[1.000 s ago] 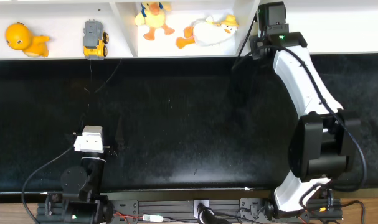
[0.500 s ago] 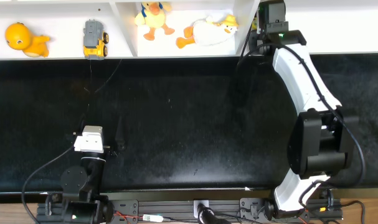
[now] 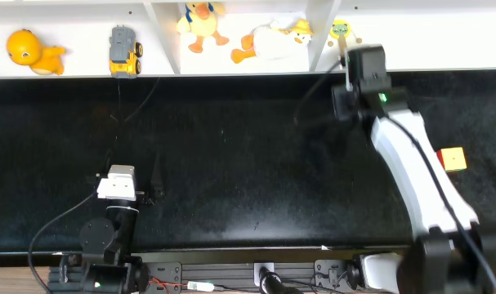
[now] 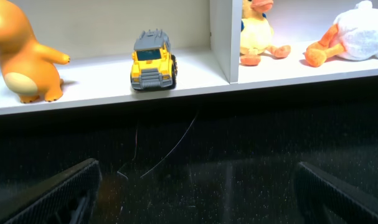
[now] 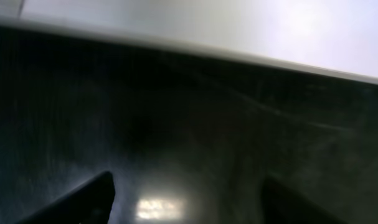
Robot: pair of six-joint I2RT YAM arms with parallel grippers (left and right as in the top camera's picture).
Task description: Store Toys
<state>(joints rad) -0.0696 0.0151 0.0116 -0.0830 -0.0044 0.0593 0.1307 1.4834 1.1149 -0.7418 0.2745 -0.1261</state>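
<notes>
Top view is showing the shelf (image 3: 76,69) keeping stored toys apart in its bays: the yellow truck (image 3: 125,51) is sitting long axis front to back, nose pointing out at the worktop (image 3: 231,163). A small cube (image 3: 452,158) is lying toward the worktop's right end, probably awaiting storage. The right gripper (image 5: 189,180) is hovering by the shelf edge, fingers spread and empty; the left gripper (image 4: 198,165) is gaping too, holding nothing.

Black table (image 3: 231,147) — white shelf (image 3: 444,41) (partitioned).
</notes>
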